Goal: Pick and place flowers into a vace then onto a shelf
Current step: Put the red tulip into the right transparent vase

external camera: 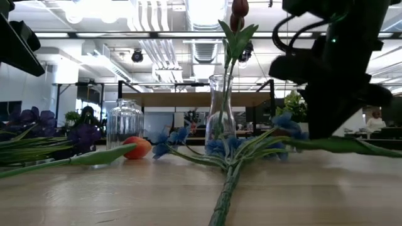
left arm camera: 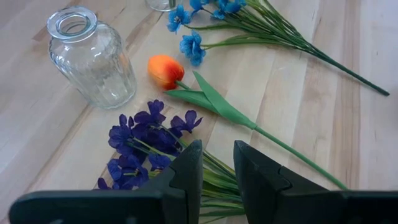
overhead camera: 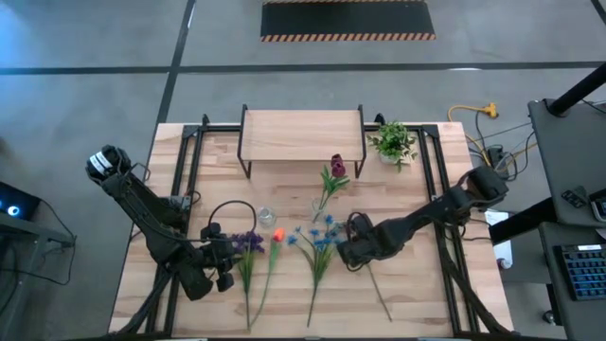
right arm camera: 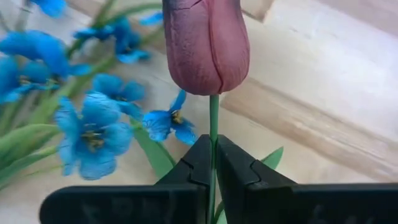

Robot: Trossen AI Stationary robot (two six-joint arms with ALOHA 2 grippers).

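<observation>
Purple cluster (left arm camera: 146, 134) (overhead camera: 248, 243), orange bud (left arm camera: 165, 70) (overhead camera: 278, 235) and blue blooms (overhead camera: 317, 237) (right arm camera: 93, 130) lie flat on the table with their stems toward the near edge. A tall clear vase (external camera: 221, 116) (overhead camera: 322, 204) stands upright with two dark red tulips (overhead camera: 336, 168) in it. My left gripper (left arm camera: 217, 165) (overhead camera: 225, 265) is nearly shut, its fingers over the purple cluster's green stems. My right gripper (right arm camera: 213, 146) (overhead camera: 348, 248) is shut on a third dark red tulip (right arm camera: 205, 43). My right gripper pinches the tulip's thin green stem (right arm camera: 213, 121) between its two fingertips, just below the dark red bloom. The fingers lie across the stem and come low from the table's right side. The stem's long lower part (overhead camera: 381, 301) trails on the table toward the near edge.
A short ribbed glass jar (left arm camera: 90, 56) (overhead camera: 267, 217) stands next to the orange bud. The shelf (overhead camera: 301, 134) stands at the far middle of the table, with a leafy potted plant (overhead camera: 393, 142) to its right. Bare wood lies along the near edge.
</observation>
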